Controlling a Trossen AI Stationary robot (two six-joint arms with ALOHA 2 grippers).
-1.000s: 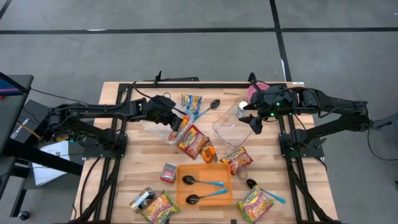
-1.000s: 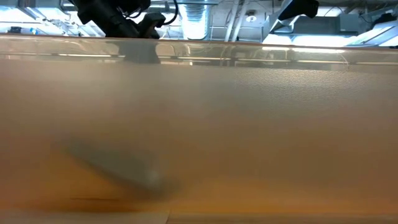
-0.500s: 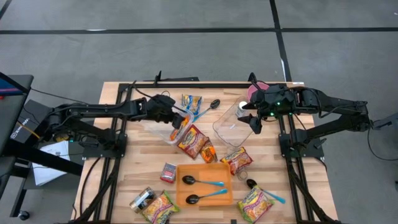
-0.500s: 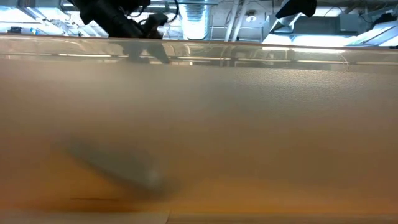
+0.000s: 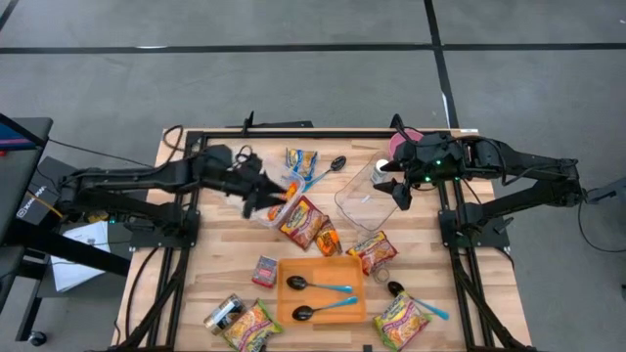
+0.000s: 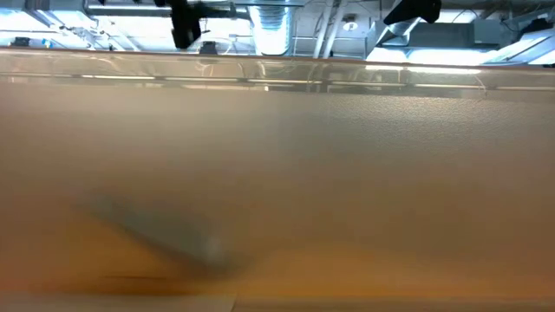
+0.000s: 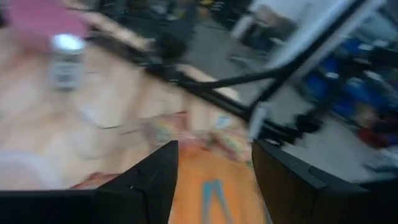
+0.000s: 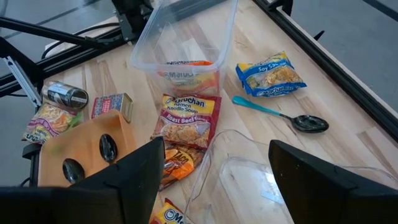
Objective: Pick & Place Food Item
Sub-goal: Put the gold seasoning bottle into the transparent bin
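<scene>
Your left arm has pulled back toward its own side since a second ago, but the left hand still sits over the tub, now higher up, and its fingers, which were together, now stand apart with nothing between them. The noodle pack that went in lies inside the tub, orange label showing through the clear wall in the right wrist view. The tub sits on the worktop just beside a roast beef pack, with a blue soy pack and a blue spoon near its far side.

Your right hand hasn't budged: it hangs over the second clear tub, fingers spread wide and empty. A pink bowl sits behind it.

Nearer the front edge there's an orange tray with two spoons in it, a few more packs around it, and a can lying on its side by the front left corner.
</scene>
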